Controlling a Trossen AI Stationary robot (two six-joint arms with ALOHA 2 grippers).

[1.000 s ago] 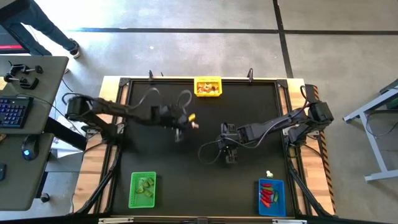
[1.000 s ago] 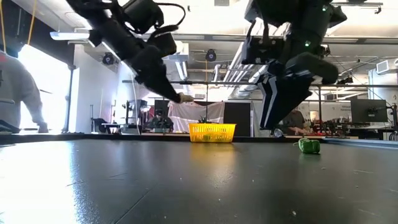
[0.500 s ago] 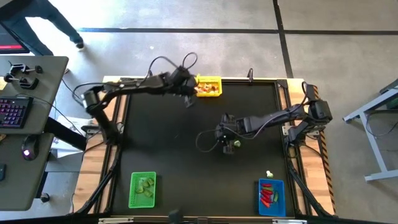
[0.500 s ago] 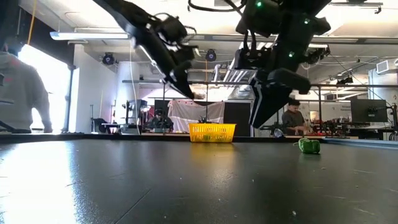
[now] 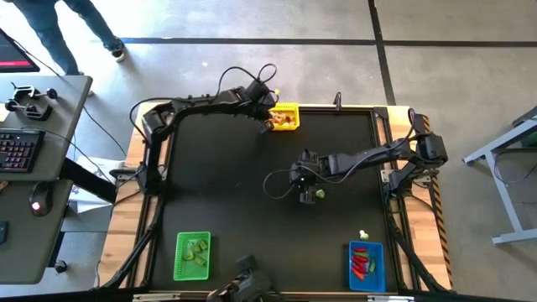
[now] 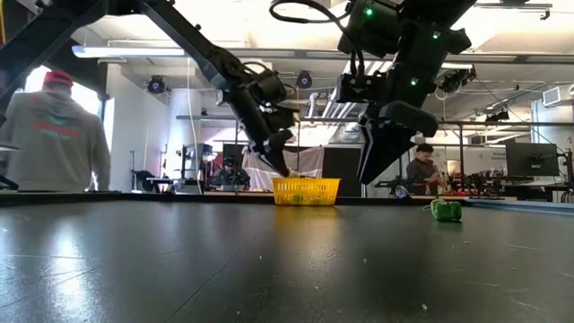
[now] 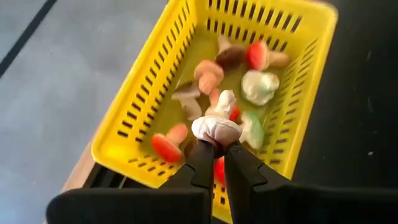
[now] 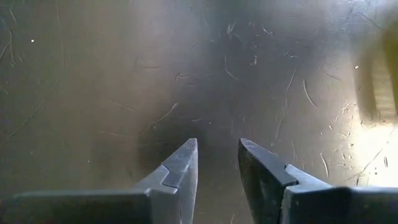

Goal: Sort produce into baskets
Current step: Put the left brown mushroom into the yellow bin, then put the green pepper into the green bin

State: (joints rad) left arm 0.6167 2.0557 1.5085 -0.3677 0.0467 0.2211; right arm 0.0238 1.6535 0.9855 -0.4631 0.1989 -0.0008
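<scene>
The yellow basket [image 5: 282, 117] stands at the table's far edge and holds several red, tan and whitish pieces [image 7: 249, 68]. My left gripper [image 5: 268, 122] hangs just over it, shut on a whitish piece of produce [image 7: 216, 127]. My right gripper [image 5: 307, 195] stands open above the middle of the black mat, nothing between its fingers [image 8: 180, 171]. A green piece [image 5: 320, 195] lies on the mat right beside it. The green basket [image 5: 193, 256] and the blue basket [image 5: 366, 264] stand at the near edge, each with pieces in it. My left gripper pinches the whitish piece by its near end [image 7: 214, 138] between its two fingertips. The fingers slant down toward the right. The piece is lifted clear, over the pieces lying in the yellow basket.
A small whitish piece [image 5: 363, 236] lies on the mat just beyond the blue basket. A raised frame [image 5: 159, 168] runs round the mat. A person [image 6: 56, 135] stands beyond the table's left side, next to a desk with a keyboard [image 5: 17, 151].
My left gripper has swung from the middle of the mat toward the far edge, carrying the whitish piece clear of the table, and now hangs over the yellow basket. My right gripper has shifted slightly, and the green piece now shows beside it.
</scene>
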